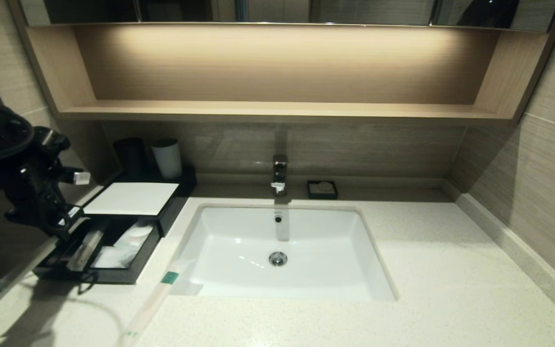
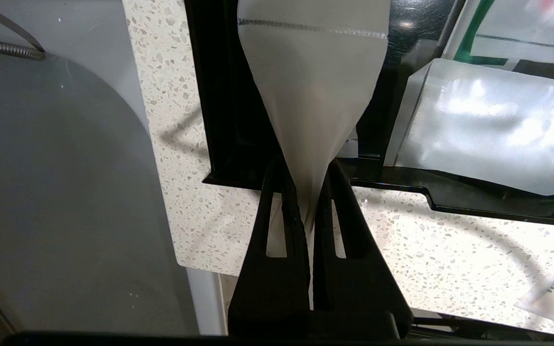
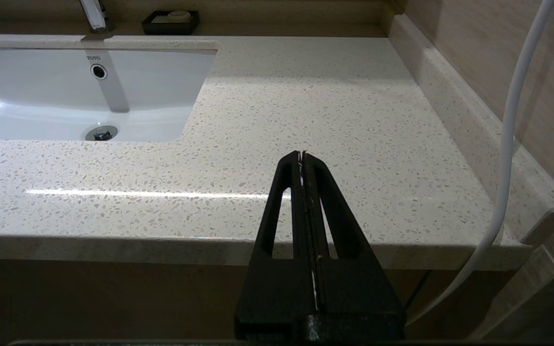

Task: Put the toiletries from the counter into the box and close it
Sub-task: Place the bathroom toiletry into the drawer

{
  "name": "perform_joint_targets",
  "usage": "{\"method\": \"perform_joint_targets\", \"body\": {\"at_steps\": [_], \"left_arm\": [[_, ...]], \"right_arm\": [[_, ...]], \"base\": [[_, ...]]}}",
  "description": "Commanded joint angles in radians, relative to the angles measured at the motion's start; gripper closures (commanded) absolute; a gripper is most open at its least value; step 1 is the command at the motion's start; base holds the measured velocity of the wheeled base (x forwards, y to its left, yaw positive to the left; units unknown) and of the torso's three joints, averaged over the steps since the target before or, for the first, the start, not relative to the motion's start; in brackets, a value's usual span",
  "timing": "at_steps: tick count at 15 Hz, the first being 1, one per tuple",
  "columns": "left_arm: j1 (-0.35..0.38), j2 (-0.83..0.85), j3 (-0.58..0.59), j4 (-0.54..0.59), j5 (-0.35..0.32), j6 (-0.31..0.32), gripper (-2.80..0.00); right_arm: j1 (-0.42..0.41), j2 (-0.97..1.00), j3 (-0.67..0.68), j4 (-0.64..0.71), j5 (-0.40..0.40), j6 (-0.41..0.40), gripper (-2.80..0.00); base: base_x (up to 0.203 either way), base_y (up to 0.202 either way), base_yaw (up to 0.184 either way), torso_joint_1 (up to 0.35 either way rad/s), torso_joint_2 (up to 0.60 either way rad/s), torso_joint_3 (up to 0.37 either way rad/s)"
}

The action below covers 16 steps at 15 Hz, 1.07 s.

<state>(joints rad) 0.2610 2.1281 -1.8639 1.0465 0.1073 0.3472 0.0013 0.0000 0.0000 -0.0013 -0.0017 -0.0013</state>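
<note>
Left wrist view, left claw [image 2: 308, 192] pinching toiletry wrapper [image 2: 313, 96] over box [image 2: 219, 96] corner

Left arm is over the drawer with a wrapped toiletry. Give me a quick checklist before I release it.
1. Left gripper shut on the held toiletry: ok.
2. Box drawer pulled open: ok.
3. Held toiletry fully over the drawer: not ok; its pinched end sits at the drawer's front corner, over the counter.
4. Room inside beside the packets already there: cannot tell.
5. All toiletries collected: not ok; another toiletry lies on the counter by the sink.
6. Right gripper shut and away from the box, at the counter's front edge: ok.
</note>
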Motion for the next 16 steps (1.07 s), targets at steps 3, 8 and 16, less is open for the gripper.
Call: {"method": "perform_joint_targets", "body": {"at_steps": [3, 8, 16], "left_arm": [[-0.014, 0.070, -0.058, 0.038, 0.003, 0.003, 0.00], [-0.035, 0.093, -0.060, 0.015, 0.003, -0.001, 0.00], [-0.042, 0.115, -0.061, -0.038, 0.009, -0.023, 0.00]], "right_arm": [[0.000, -0.001, 0.001, 0.000, 0.000, 0.000, 0.00], [0.000, 0.000, 0.002, 0.000, 0.000, 0.000, 0.00], [0.000, -0.001, 0.002, 0.000, 0.000, 0.000, 0.00]], "base": [[0.000, 0.000, 0.000, 0.000, 0.00, 0.000], [0.000, 0.000, 0.000, 0.000, 0.00, 0.000], [0.000, 0.000, 0.000, 0.000, 0.00, 0.000]]}}
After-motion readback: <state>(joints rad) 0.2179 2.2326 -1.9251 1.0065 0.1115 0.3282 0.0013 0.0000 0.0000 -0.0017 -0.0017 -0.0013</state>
